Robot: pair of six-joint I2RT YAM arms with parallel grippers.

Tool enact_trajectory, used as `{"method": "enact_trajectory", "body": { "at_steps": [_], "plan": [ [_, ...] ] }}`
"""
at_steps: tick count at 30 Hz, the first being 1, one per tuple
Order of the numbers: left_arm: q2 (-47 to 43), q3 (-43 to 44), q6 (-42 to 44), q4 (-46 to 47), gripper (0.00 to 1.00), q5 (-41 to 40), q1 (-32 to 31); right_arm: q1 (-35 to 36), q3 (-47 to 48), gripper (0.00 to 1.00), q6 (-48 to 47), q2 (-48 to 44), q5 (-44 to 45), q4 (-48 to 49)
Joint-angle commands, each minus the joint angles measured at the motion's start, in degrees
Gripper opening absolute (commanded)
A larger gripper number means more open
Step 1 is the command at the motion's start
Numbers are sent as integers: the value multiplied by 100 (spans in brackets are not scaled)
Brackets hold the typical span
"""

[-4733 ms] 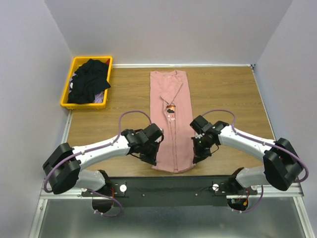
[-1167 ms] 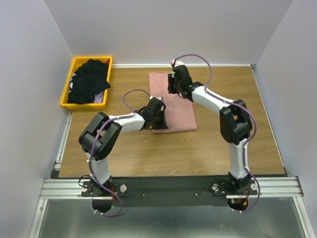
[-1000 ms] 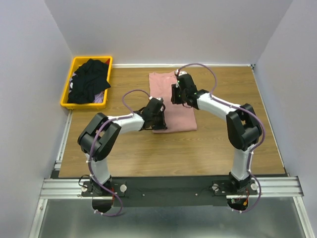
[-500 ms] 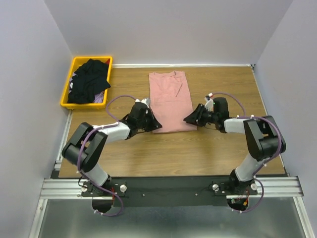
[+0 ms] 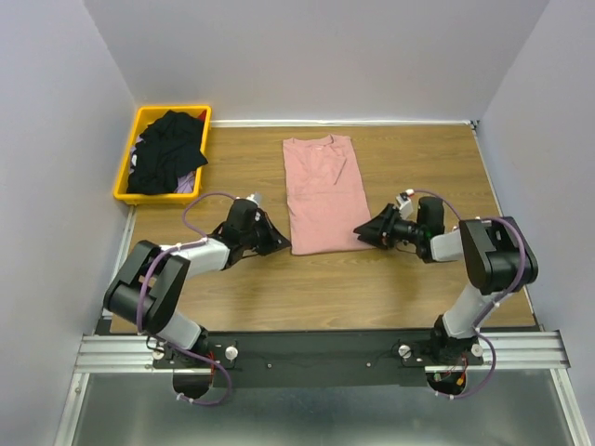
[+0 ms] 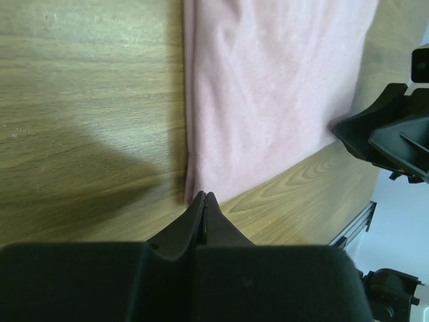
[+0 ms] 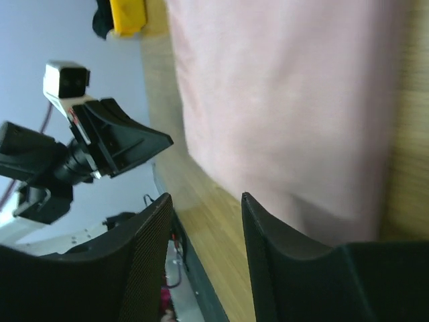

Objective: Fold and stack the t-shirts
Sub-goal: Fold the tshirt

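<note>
The pink t-shirt (image 5: 321, 195) lies folded into a rectangle in the middle of the table, plain side up. In the left wrist view the t-shirt (image 6: 268, 94) lies at the top centre and right. My left gripper (image 5: 286, 246) lies low at its near left corner, shut (image 6: 203, 196), tips at the cloth's edge with nothing seen between them. My right gripper (image 5: 358, 230) is beside the near right corner, open (image 7: 204, 201), with the pink cloth (image 7: 281, 100) just past one finger and nothing held. Black t-shirts (image 5: 167, 149) are heaped in the bin.
A yellow bin (image 5: 158, 199) stands at the back left of the table. Grey walls close in the back and both sides. A metal rail (image 5: 316, 348) with the arm bases runs along the near edge. Bare wood lies to either side of the pink t-shirt.
Both arms have moved farther out over the table to the near corners of the folded pink t-shirt. The left jaws have stayed shut and the right jaws have opened wider.
</note>
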Motion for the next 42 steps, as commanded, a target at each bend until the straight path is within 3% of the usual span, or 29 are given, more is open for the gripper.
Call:
{"method": "enact_trajectory", "body": {
  "at_steps": [1, 5, 10, 14, 18, 19, 22, 23, 28, 29, 33, 42],
  "plan": [
    [-485, -31, 176, -163, 1, -252, 12, 599, 470, 54, -670, -700, 320, -1181],
    [-959, -49, 246, -172, 5, -498, -6, 1478, 857, 55, -260, -220, 523, -765],
    [-1294, -66, 282, -294, 10, -578, -6, 1752, 867, 55, 295, 921, 532, 168],
    [-1479, -14, 369, -522, 15, -805, -50, 1779, 805, 54, 296, 1181, 593, 91],
    [-1734, 170, 624, -883, 25, -1175, -111, 1779, 1200, 56, -598, 286, 1066, -1469],
    [-1804, 292, 755, -1049, 30, -1297, -129, 1779, 1340, 57, -870, -212, 1251, -2396],
    [-1840, 634, 1037, -1366, 42, -1517, -304, 1770, 1701, 57, -1768, -909, 2199, -3387],
    [-1805, 750, 1255, -1698, 50, -1779, -375, 1770, 1763, 57, -1926, -1094, 2506, -3999],
    [-1603, 1557, 1670, -2596, 66, -2589, -919, 1770, 2149, 59, -2630, -1974, 4861, -5734],
    [-1498, 1646, 1705, -2832, 74, -2764, -1085, 1770, 2193, 59, -2692, -1992, 5561, -6206],
    [-1251, 1919, 1793, -3151, 75, -2977, -1386, 1770, 2220, 59, -2719, -1966, 6165, -6782],
    [-794, 2113, 1899, -3257, 73, -2881, -1570, 1770, 2334, 54, -2815, -1167, 5849, -6800]
  ]
}}
